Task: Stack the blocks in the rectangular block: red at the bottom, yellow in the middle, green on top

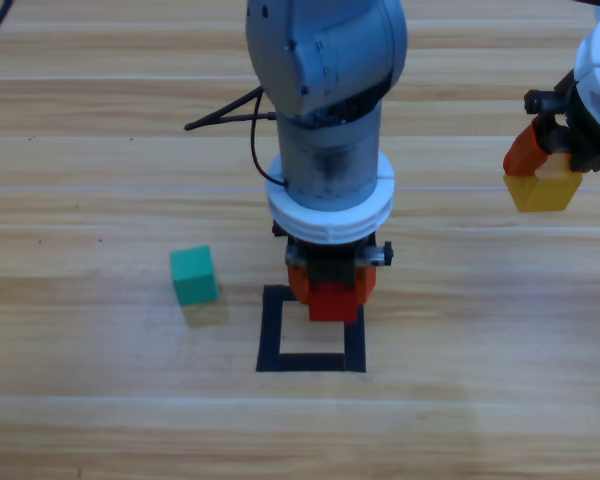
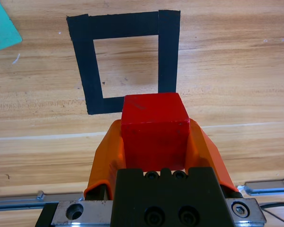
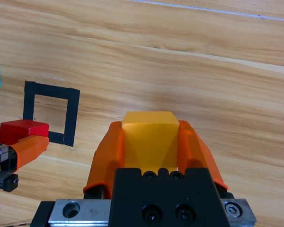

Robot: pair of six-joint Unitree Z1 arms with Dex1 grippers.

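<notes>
Over on the left of the tabletop point(image 1: 80, 420) sits the green cube point(image 1: 194, 275), alone on the wood, off at about nine o'clock from the black tape square point(image 1: 311, 362) and clear of it. Moving to the middle, the left arm comes straight down from the top edge, and its gripper point(image 1: 332, 298) has its fingers clenched on the red cube point(image 1: 333, 302). From above, that cube overlaps the tape square's far edge, at twelve o'clock of the opening. The left wrist camera shows it gripped on both sides by the orange fingers point(image 2: 104, 156), with the square's bare wooden opening just ahead; whether the cube touches the wood I cannot tell. Now to the far right, at about two o'clock and well apart from the square: the right gripper point(image 1: 546, 172) is grasping the yellow cube point(image 1: 547, 190), fingers point(image 3: 107, 153) tight on either side of it.
</notes>
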